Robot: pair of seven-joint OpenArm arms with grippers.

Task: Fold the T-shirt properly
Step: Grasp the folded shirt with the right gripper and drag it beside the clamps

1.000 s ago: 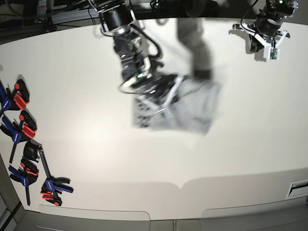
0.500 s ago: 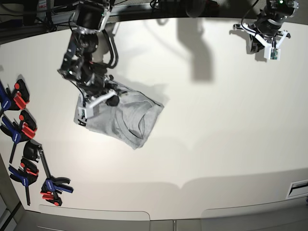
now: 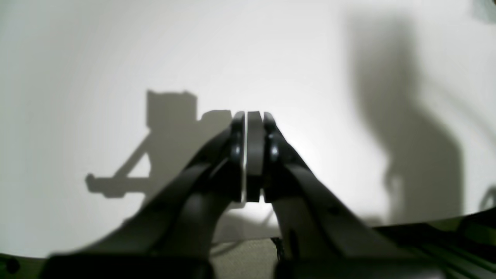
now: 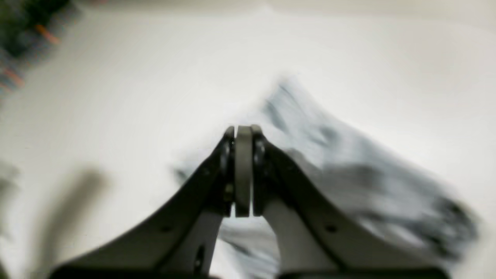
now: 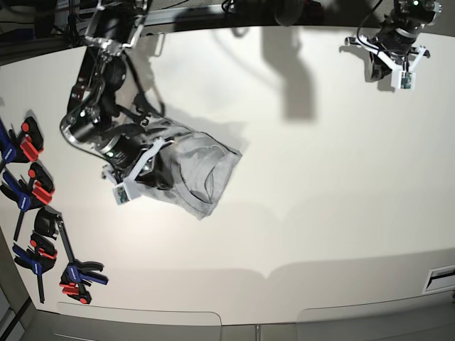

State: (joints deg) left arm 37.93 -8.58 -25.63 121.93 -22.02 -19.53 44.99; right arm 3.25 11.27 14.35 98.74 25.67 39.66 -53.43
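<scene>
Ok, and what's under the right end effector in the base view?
The grey T-shirt lies beneath the right end effector, folded into a bundle, its right part in plain sight. The arm covers much of the left part, so any lettering there can't be seen.

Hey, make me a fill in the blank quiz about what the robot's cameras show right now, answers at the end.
The crumpled cotton T-shirt is coloured ____.
The black-and-white metal claw of the ____ arm hangs above that shirt.
The other black-and-white metal claw has its jaws ____.
The clamps along the table's edge are black, red and ____.

Missing words: grey; right; shut; blue.
</scene>
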